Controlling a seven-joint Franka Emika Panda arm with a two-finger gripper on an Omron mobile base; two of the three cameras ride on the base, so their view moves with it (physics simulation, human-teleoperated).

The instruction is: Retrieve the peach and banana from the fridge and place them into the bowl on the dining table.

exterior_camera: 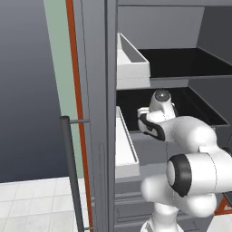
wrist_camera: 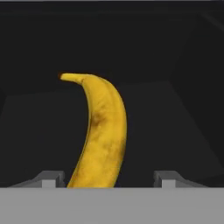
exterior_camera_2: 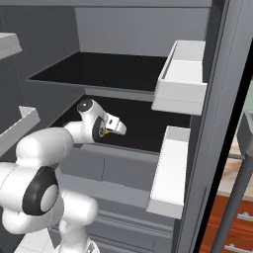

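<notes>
Fridge (exterior_camera_2: pixel 123 29) interior dark; arm reaches onto lower shelf, gripper (wrist_camera: pixel 109 180) jaws straddling banana (wrist_camera: pixel 103 131) (gap on right side).

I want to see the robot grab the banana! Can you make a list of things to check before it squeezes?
1. Fridge door open, arm inside: ok.
2. Banana between the fingertips: ok, it lies in the gap, nearer one tip.
3. Gripper open wide enough: ok, a clear gap shows beside the banana on one side.
4. Fingers touching the banana: cannot tell on the near side, not yet on the other.
5. Shelf clear around the banana: ok.
6. Peach found: cannot tell.
</notes>
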